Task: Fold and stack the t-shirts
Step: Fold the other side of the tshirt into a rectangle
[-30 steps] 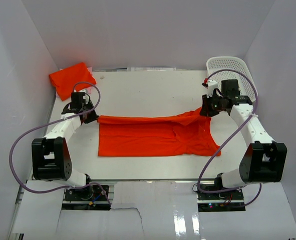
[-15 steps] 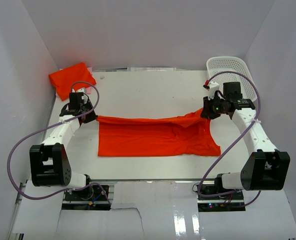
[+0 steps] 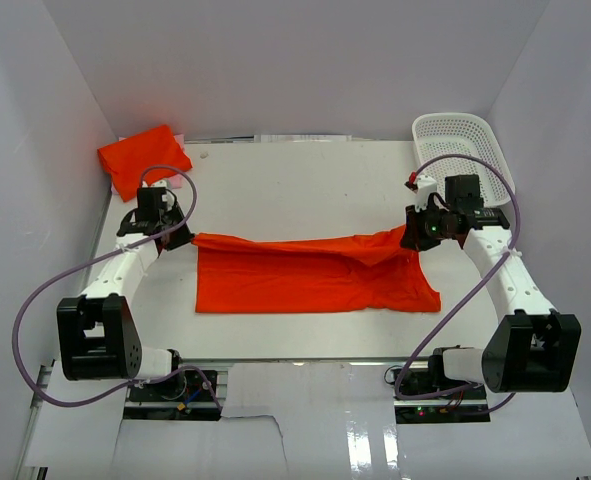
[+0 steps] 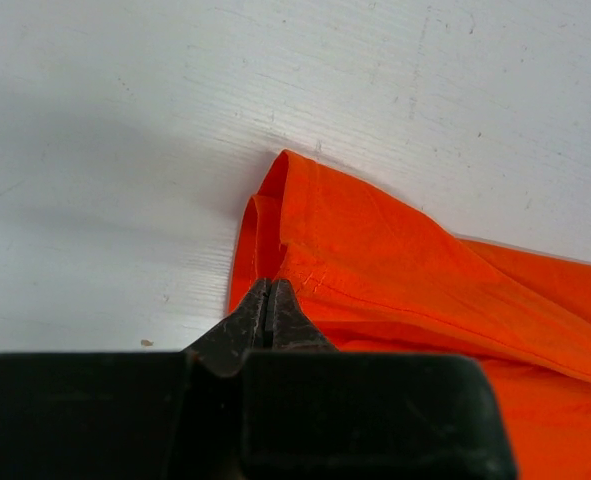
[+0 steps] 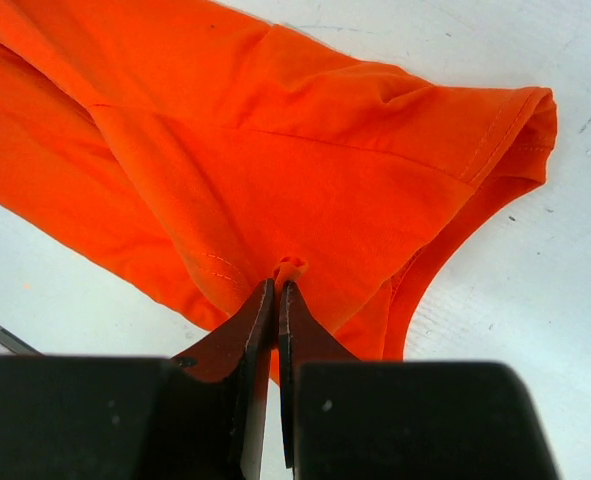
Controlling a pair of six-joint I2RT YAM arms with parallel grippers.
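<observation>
Here, left end effector (image 3: 183, 238) and right end effector (image 3: 412, 236) pinch t-shirt (image 3: 305, 278) on white-walled table (image 3: 295, 180).

Spread shirt (image 3: 315, 275) at mid-table, with everything else placed around it.

The spread shirt lies across the middle of the table (image 3: 295, 180), its long side running left to right. The left gripper (image 3: 185, 238) sits at the shirt's far left corner, clamped on the hem. The right gripper (image 3: 413, 238) sits at its far right corner, clamped on a pinch of cloth. The shirt's far edge runs between the two. Behind and left of the shirt, well apart, lies the folded shirt (image 3: 143, 158). Behind and right stands the basket (image 3: 462, 150), just beyond the right gripper.
</observation>
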